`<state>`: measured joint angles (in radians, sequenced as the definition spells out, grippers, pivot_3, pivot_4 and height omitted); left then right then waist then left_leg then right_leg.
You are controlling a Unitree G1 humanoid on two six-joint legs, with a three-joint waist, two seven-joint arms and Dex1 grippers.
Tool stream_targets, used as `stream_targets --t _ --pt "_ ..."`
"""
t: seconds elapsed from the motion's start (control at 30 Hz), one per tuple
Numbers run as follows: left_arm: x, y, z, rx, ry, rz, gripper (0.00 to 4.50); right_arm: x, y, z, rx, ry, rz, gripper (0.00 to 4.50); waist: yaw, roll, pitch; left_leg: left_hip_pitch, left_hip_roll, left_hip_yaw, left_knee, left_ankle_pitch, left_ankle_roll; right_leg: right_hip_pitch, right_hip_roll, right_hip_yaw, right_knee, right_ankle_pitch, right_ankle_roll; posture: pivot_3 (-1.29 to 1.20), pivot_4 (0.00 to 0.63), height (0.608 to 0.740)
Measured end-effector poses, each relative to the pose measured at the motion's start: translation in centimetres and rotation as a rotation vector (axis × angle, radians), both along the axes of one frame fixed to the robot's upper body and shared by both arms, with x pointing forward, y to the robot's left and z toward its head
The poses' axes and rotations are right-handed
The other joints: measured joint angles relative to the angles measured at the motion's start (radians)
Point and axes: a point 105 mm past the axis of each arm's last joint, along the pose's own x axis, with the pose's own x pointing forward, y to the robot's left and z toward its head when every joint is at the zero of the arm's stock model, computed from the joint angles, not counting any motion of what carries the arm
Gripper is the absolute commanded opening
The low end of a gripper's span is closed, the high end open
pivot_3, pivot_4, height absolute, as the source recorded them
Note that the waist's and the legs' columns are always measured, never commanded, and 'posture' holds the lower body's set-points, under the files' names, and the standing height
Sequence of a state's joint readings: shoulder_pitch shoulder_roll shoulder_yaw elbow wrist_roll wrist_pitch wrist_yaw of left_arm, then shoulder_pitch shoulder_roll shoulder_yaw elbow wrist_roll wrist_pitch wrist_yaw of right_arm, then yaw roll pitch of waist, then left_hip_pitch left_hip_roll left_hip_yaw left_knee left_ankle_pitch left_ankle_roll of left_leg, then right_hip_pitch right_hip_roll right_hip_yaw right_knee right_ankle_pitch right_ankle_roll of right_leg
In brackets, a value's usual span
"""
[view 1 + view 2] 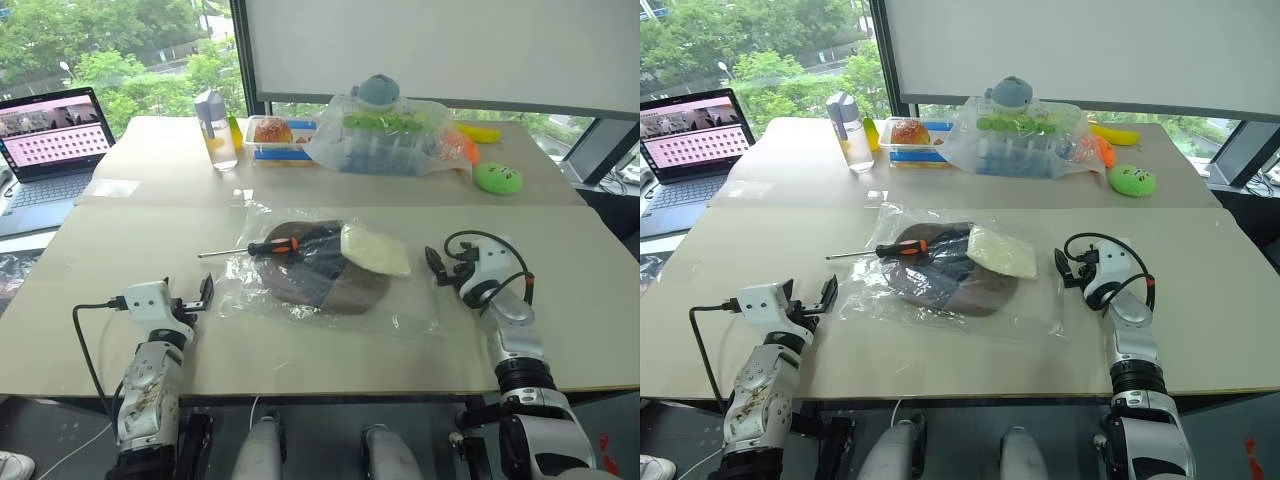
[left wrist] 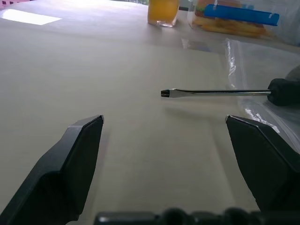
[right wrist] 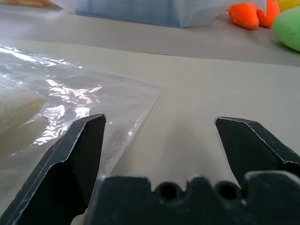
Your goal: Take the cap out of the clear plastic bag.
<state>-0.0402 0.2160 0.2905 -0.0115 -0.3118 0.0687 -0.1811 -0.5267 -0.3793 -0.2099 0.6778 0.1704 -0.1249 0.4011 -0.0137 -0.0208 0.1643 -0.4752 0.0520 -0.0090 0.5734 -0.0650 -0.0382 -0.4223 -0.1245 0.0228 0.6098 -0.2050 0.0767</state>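
Lying mid-frame, the cap (image 1: 325, 268) is seen inside the clear plastic bag (image 1: 400, 305); left gripper (image 1: 203, 296) and right gripper (image 1: 434, 266) are held spread, empty.

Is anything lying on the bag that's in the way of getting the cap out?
Yes. A screwdriver rests across the far left of the clear plastic bag, its handle over the cap. A white pouch overlies the cap's right side; whether inside or on the bag, I cannot tell.

clear plastic bag (image 3: 93, 101) on table (image 3: 201, 93) — right gripper (image 3: 159, 126) spread wide, empty
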Motion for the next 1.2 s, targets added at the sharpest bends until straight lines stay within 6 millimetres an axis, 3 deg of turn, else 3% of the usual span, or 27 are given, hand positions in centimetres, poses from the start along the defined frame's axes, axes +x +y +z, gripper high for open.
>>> stream_targets --t 0.1,0.17,0.2,0.23,0.3,0.33,0.43,0.57,0.63,0.73,0.9,1.0,1.1,1.2 --pt "0.3 1.2 1.2 0.033 -0.004 -0.022 4.5 -0.1 0.0 0.3 -0.019 0.041 0.092 4.44 0.0 -0.001 0.003 -0.001 0.0 0.0 0.0 0.0 0.0 -0.002 0.0 0.0 0.001 0.0 0.0 0.0 0.15 0.74" --pt "0.2 5.0 5.1 0.1 -0.072 0.025 4.5 -0.5 -1.3 2.6 -0.063 0.066 0.188 4.44 0.0 0.0 0.007 -0.002 0.0 0.0 0.0 0.0 0.0 -0.003 0.0 0.0 0.002 0.0 0.0 0.0 0.15 0.74" --pt "-0.1 6.8 7.7 0.126 -0.121 0.047 4.5 -0.7 -1.9 4.5 -0.09 0.063 0.237 4.44 -0.001 0.001 0.008 -0.002 0.0 0.0 0.0 0.0 0.0 -0.003 0.0 0.0 0.001 0.0 0.0 0.0 0.15 0.74" --pt "-0.5 8.1 11.3 0.144 -0.194 0.05 4.5 -0.9 -2.2 8.0 -0.152 0.024 0.295 4.44 -0.003 0.002 0.008 -0.001 0.0 0.0 0.0 0.0 0.0 -0.003 0.0 0.001 0.0 0.0 0.0 0.0 0.15 0.74" --pt "-0.5 7.2 14.1 0.171 -0.245 -0.032 4.5 -1.4 -0.7 11.9 -0.218 -0.048 0.395 4.44 -0.004 0.003 0.004 0.001 0.0 0.0 -0.001 0.0 0.0 0.0 0.0 0.001 -0.001 -0.002 0.0 0.0 0.15 0.74" --pt "-0.3 6.2 14.6 0.177 -0.24 -0.101 4.5 -1.9 0.5 13.0 -0.26 -0.061 0.463 4.44 -0.003 0.002 0.002 0.003 0.001 0.001 -0.002 0.0 0.0 0.0 0.0 0.001 -0.001 -0.003 0.0 0.0 0.15 0.74" --pt "1.0 3.2 14.8 0.117 -0.187 -0.309 4.5 -2.7 3.6 13.3 -0.275 -0.015 0.613 4.44 0.001 -0.002 0.004 -0.002 0.002 0.001 -0.002 0.0 0.0 -0.004 0.0 -0.002 0.002 -0.004 -0.001 0.0 0.15 0.74" --pt "2.0 1.3 18.1 0.139 -0.219 -0.474 4.5 -3.9 5.7 15.0 -0.237 -0.009 0.711 4.44 0.008 -0.003 0.005 -0.002 0.002 0.001 -0.001 0.0 0.0 -0.003 0.0 -0.002 0.001 -0.003 -0.001 0.0 0.15 0.74" --pt "2.2 -0.6 19.2 0.193 -0.216 -0.594 4.5 -5.2 7.4 16.4 -0.25 -0.028 0.791 4.44 0.009 -0.003 0.005 -0.002 0.002 0.001 -0.001 0.0 0.0 -0.002 0.0 -0.002 0.0 -0.003 -0.001 0.0 0.15 0.74" --pt "3.1 -3.7 17.6 0.268 -0.129 -0.762 4.5 -7.4 9.9 16.2 -0.287 0.02 0.928 4.44 0.014 -0.003 0.005 -0.002 0.002 0.001 -0.001 0.0 0.0 -0.002 0.0 -0.003 0.001 -0.005 -0.001 0.0 0.15 0.74" --pt "7.0 -9.1 12.9 0.372 0.058 -0.952 4.5 -10.1 13.2 13.9 -0.25 0.149 1.108 4.44 0.028 -0.004 0.006 -0.003 0.002 0.001 0.001 0.0 0.0 -0.002 0.0 -0.003 0.001 -0.003 -0.001 0.0 0.15 0.74" --pt "9.4 -11.8 10.4 0.379 0.122 -1.014 4.5 -10.5 13.8 13.9 -0.246 0.141 1.114 4.44 0.035 -0.006 0.006 -0.003 0.002 0.001 0.003 0.0 0.0 -0.001 0.0 -0.004 0.001 -0.003 0.0 0.0 0.15 0.74" --pt "11.4 -12.2 7.8 0.462 0.205 -0.986 4.5 -10.4 13.5 13.2 -0.225 0.16 1.077 4.44 0.031 -0.007 0.007 -0.004 0.002 0.001 0.003 0.0 0.0 -0.002 0.0 -0.003 0.001 -0.003 0.0 0.0 0.15 0.74" --pt "12.0 -13.1 6.0 0.545 0.267 -1.0 4.5 -10.4 12.9 12.2 -0.205 0.192 1.031 4.44 0.034 -0.008 0.007 -0.005 0.001 0.001 0.003 0.0 0.0 -0.002 0.0 -0.003 0.001 -0.004 0.001 0.0 0.15 0.74"
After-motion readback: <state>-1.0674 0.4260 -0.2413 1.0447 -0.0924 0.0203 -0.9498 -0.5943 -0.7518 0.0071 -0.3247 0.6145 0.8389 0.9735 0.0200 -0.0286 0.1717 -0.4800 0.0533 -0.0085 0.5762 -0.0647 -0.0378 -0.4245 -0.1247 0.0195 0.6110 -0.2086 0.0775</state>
